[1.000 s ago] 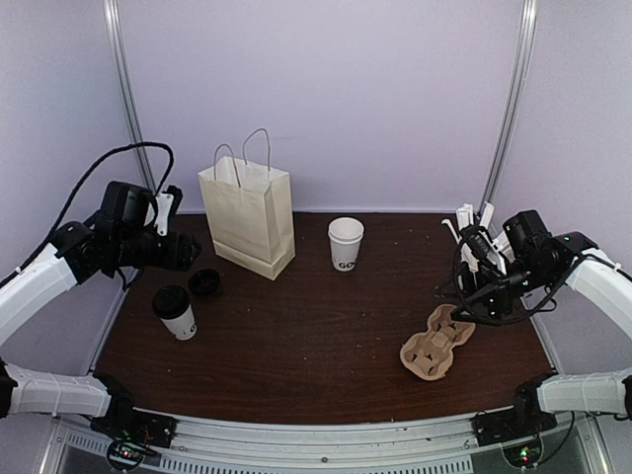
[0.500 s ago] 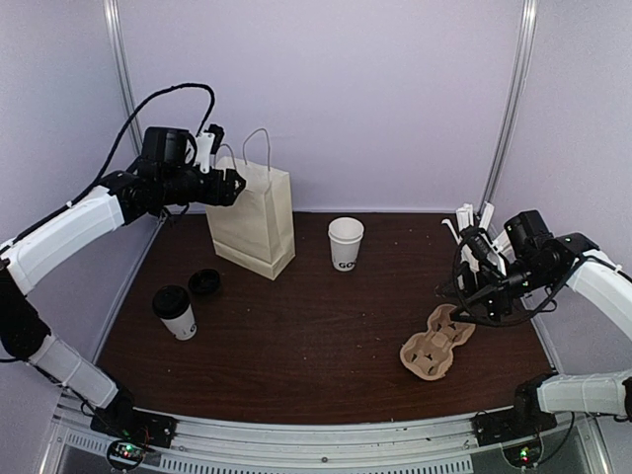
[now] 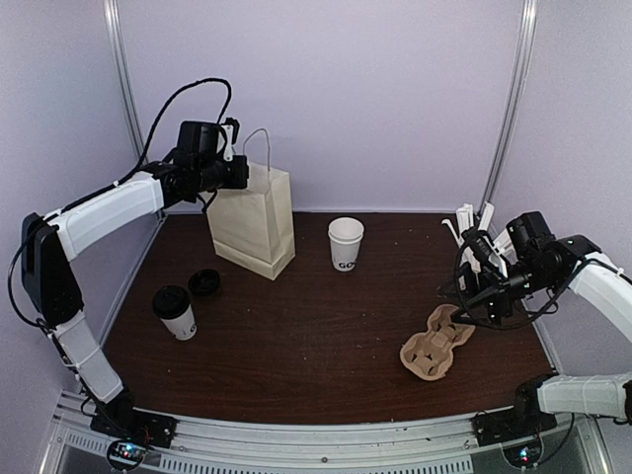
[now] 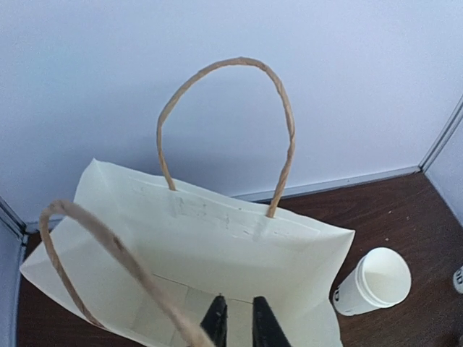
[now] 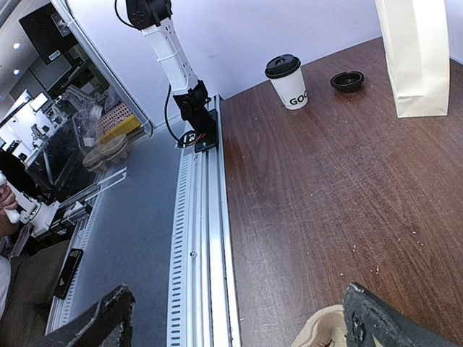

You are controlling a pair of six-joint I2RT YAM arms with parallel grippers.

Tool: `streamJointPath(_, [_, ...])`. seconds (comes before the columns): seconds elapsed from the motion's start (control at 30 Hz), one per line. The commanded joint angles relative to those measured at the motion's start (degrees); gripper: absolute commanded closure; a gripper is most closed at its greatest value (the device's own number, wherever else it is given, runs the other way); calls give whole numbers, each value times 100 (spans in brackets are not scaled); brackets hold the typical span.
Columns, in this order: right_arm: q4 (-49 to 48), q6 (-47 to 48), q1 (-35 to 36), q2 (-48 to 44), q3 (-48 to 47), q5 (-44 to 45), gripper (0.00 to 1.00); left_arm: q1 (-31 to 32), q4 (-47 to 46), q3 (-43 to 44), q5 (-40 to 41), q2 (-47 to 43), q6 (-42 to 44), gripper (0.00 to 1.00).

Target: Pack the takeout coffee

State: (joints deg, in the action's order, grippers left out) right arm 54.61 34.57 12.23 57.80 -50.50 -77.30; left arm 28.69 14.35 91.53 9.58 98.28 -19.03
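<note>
One takeout coffee [image 3: 175,312] with a black lid stands at the left; it also shows far off in the right wrist view [image 5: 289,83]. A second white cup [image 3: 346,244] stands lidless beside the paper bag [image 3: 252,222], and a loose black lid [image 3: 204,282] lies near the first cup. My left gripper [image 3: 240,174] hovers at the bag's top. In the left wrist view its jaws [image 4: 237,327] are nearly together over the open bag [image 4: 217,246], closing on the near handle [image 4: 101,238], which runs down to them. My right gripper [image 3: 477,296] is open beside the brown carrier [image 3: 437,341].
A white cup of long sticks [image 3: 469,229] stands at the back right behind the right arm. The carrier's edge [image 5: 325,329] lies by the right finger in the right wrist view. The table's near rail [image 5: 206,238] runs left of the carrier in that view.
The left arm rose from the table's left side and swung to the top of the bag, and its jaws closed. The right arm has not moved.
</note>
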Motion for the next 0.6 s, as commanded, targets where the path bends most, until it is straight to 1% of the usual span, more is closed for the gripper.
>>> streamJointPath(0.0, [-46, 81, -58, -86, 75, 46, 0, 224, -453, 169, 152, -171, -2, 95])
streamJointPath(0.03, [-51, 85, -56, -79, 75, 42, 0, 331, -446, 150, 191, -234, -3, 100])
streamJointPath(0.13, [-69, 94, -55, -55, 75, 41, 0, 761, -496, 26, 499, -450, 126, 100])
streamJointPath(0.23, [-82, 94, -56, -50, 78, 26, 0, 1297, -542, -102, 1031, -595, 290, 100])
streamJointPath(0.4, [-82, 103, -54, -76, 93, 54, 0, 1935, -680, -652, 1471, -898, -234, 100])
streamJointPath(0.57, [-80, 120, -55, -85, 84, 40, 0, 2831, -1192, -1395, 2185, -1199, -339, 100])
